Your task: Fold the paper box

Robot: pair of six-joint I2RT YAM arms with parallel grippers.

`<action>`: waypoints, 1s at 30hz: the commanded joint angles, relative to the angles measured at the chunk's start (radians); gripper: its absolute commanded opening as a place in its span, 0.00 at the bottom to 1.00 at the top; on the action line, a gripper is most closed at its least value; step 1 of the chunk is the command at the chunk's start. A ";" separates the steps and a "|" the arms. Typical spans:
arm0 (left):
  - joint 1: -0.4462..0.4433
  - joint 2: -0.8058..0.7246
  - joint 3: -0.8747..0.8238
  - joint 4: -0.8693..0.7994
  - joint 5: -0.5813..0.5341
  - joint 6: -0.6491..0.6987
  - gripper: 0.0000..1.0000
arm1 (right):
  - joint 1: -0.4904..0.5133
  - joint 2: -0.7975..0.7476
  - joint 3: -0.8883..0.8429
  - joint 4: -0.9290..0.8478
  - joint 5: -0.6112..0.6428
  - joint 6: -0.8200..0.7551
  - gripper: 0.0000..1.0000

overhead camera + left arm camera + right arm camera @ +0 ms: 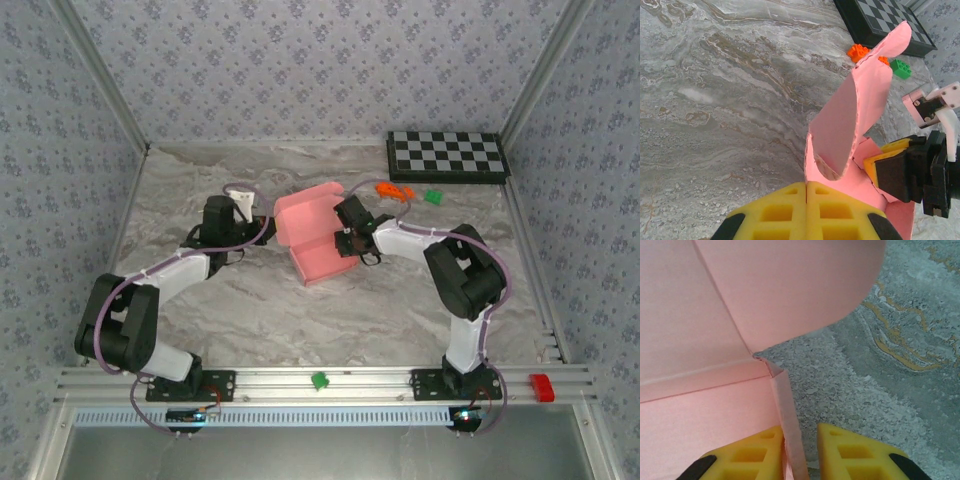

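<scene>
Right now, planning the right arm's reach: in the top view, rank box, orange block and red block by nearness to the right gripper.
1. box, touching it, left.
2. orange block, far side, right.
3. red block, near rail, far right.

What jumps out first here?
The salmon-pink paper box dominates the centre of the top view, half-formed, with one panel standing up. The left gripper is shut at its left edge, and the right gripper straddles a thin side wall with its jaws apart. Next is the black-and-white checkerboard in the far right corner.
</scene>
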 commanded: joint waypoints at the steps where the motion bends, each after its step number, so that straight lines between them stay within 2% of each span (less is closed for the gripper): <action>1: -0.002 0.007 0.011 0.014 0.012 0.022 0.00 | 0.007 0.031 0.024 -0.080 0.084 0.006 0.22; 10: -0.002 0.020 0.009 0.033 0.011 0.037 0.00 | 0.042 0.064 0.087 -0.162 0.168 -0.002 0.18; 30: -0.002 0.050 0.029 0.029 0.015 0.065 0.00 | 0.087 0.159 0.161 -0.311 0.296 0.002 0.16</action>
